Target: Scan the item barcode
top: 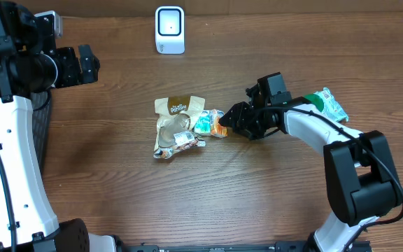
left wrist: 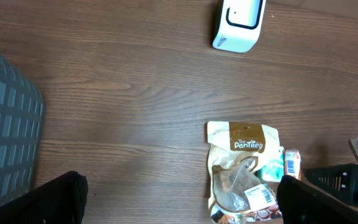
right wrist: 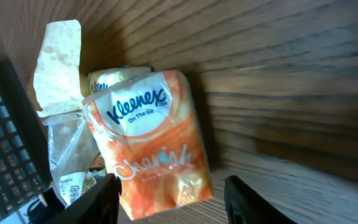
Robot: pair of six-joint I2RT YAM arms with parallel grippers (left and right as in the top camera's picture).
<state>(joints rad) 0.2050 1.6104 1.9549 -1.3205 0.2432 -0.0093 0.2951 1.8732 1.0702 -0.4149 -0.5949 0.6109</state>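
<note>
- The left arm (top: 12, 140) is standing upright at its own side, its upper part bending over toward the centre.
- The left gripper (top: 86, 64) is hanging high, its fingers (left wrist: 61, 199) spreading wide.
- The right arm (top: 313, 129) is stretching low toward the centre, its wrist angling downward.
- The right gripper (top: 228, 119) is pointing toward the left arm's side, its fingers (right wrist: 107, 193) standing partway apart and seemingly not clamping yet.
</note>
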